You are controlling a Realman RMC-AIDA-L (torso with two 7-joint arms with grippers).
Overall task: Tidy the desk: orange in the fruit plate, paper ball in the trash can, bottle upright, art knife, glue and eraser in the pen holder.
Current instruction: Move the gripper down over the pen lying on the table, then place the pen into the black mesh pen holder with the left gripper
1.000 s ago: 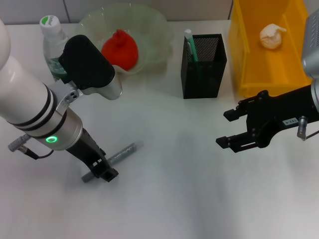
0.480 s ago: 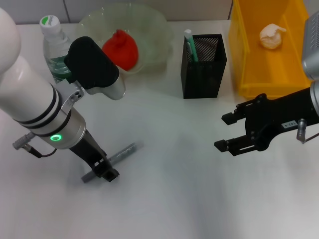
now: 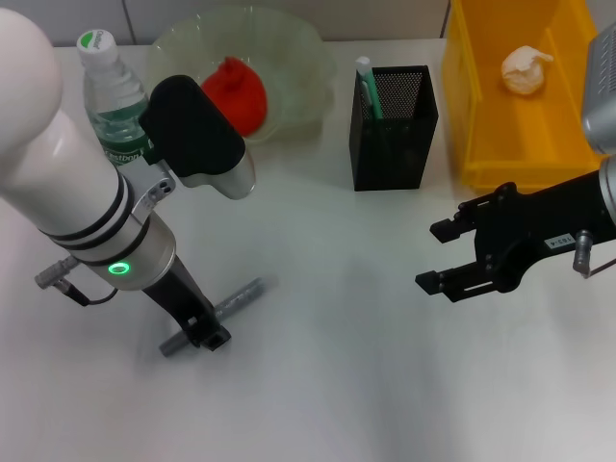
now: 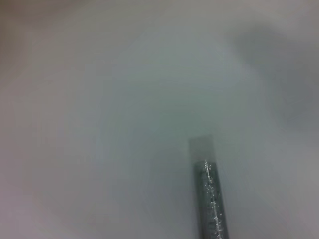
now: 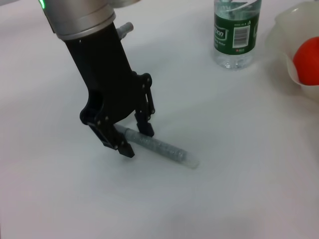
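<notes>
The grey glue lies slanted on the white desk, also seen as the glue and the glue. My left gripper stands down over its lower end. In the right wrist view the left gripper is open, one finger on each side of the stick. My right gripper hovers open in front of the trash can, which holds the paper ball. The orange sits in the fruit plate. The bottle stands upright. The art knife stands in the pen holder. The eraser is out of view.
Bare white desk lies between the two grippers and toward the near edge. My bulky left arm hides part of the desk's left side. In the right wrist view the bottle and fruit plate stand beyond the glue.
My left arm's upper body has swung right and slightly forward, while its gripper stays over the glue's lower end. The right gripper has barely moved.
</notes>
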